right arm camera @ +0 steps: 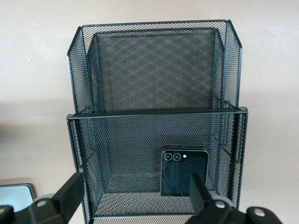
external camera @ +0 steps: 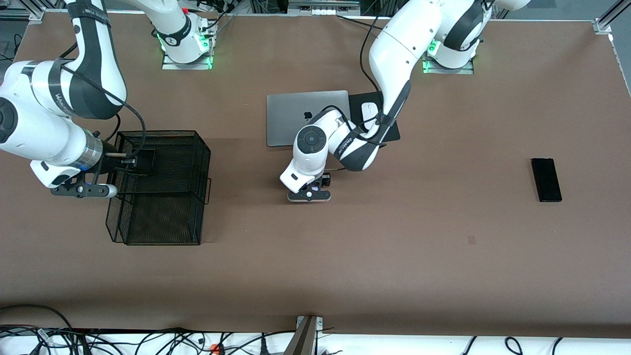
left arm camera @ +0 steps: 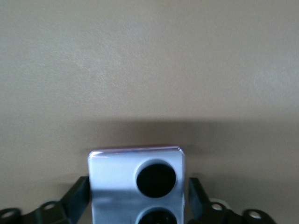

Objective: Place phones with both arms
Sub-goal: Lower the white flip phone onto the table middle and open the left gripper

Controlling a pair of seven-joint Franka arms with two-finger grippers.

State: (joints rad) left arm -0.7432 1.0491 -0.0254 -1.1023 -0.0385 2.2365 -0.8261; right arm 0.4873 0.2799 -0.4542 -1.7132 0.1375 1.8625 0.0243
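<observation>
My left gripper is down at the table's middle, just nearer the camera than the laptop. It is open around the lilac-white phone, whose two black circles show between the fingers. My right gripper is open at the black mesh basket. The black flip phone stands inside the basket, leaning on its mesh wall; in the right wrist view the phone is free, just past my right gripper. The long black slab phone lies flat toward the left arm's end of the table.
A closed silver laptop lies by the arm bases, with a white mouse on a black pad beside it. The two-tier basket has an upper shelf. Cables run along the table's near edge.
</observation>
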